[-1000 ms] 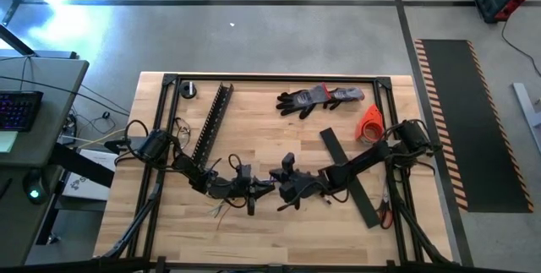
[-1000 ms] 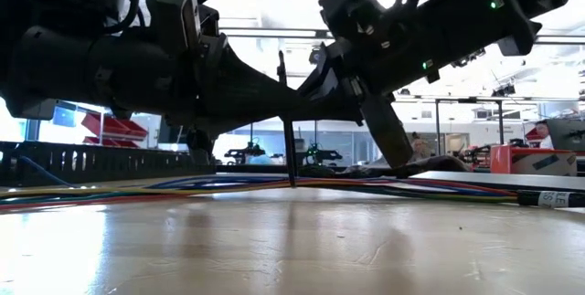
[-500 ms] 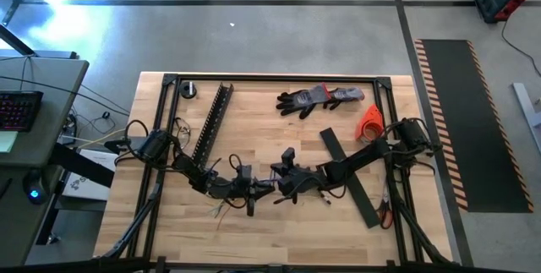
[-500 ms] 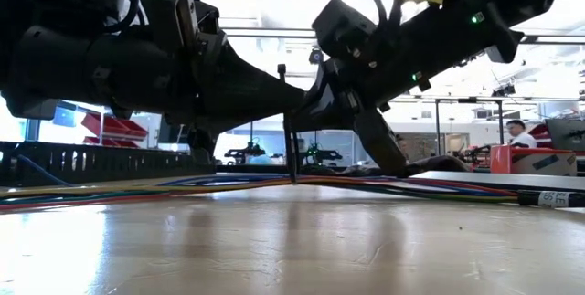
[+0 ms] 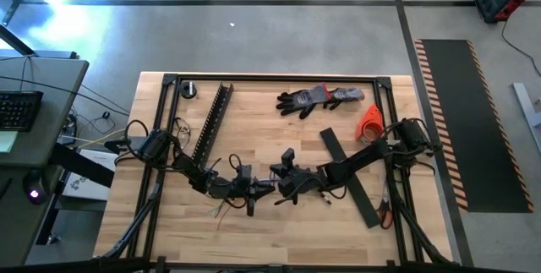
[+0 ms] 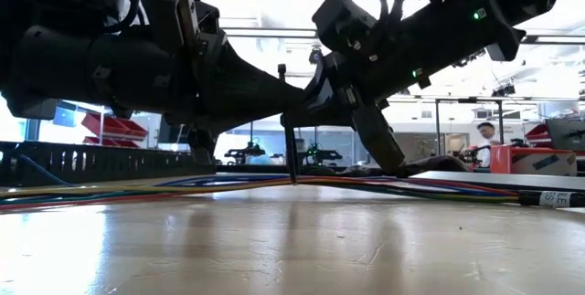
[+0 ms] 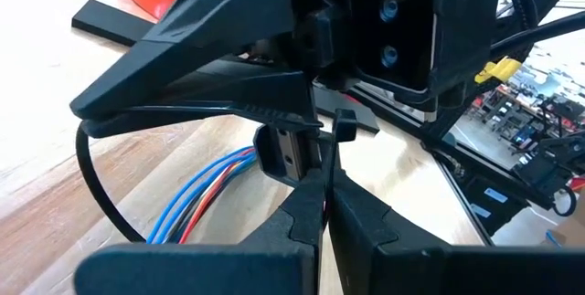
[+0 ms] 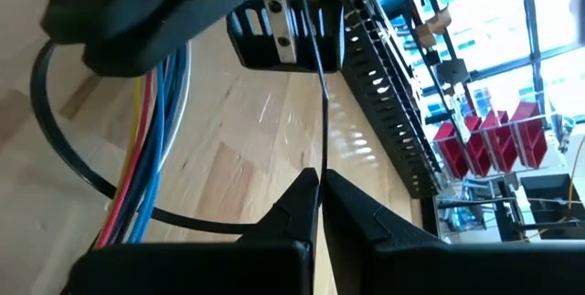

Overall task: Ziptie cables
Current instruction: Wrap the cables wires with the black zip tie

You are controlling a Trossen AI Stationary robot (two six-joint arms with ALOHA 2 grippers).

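Note:
The cables [image 6: 183, 185] are thin blue, red, yellow and dark wires lying flat along the table, also seen in the high view [image 5: 221, 210] and both wrist views [image 7: 206, 194] [image 8: 155, 103]. A black zip tie [image 6: 291, 153] stands upright over them. Its wide strap loop [image 7: 82, 158] curves around the wires. My left gripper [image 5: 256, 190] [image 7: 327, 204] and right gripper [image 5: 279, 186] [image 8: 322, 190] meet tip to tip above the bundle, both shut on the zip tie. My left gripper pinches the zip tie's thin strap [image 7: 329, 163] between its two fingertips, just beside the small head block [image 7: 345, 126]. It comes in low from the table's left, across the upright strap. The strap's lower end reaches the cables. My right gripper pinches the same thin strap [image 8: 323, 149] between its fingertips, coming from the table's right, slanting down. The strap runs straight from its tips toward the left gripper, and the loop [image 8: 41, 94] hangs slack around the wires.
The black slotted bar [image 5: 211, 121] lies left of centre, with dark gloves [image 5: 317, 98] near the far edge. An orange object [image 5: 370, 122] and a flat black strip [image 5: 348, 176] lie on the right. A black frame [image 5: 270, 77] borders the table. A person [image 6: 484, 135] is far behind.
My right gripper has shifted a little toward the table's left and far side, closer to the left gripper, and its wrist has tipped slightly. The zip tie has stayed upright over the cables, and both grippers have kept their hold.

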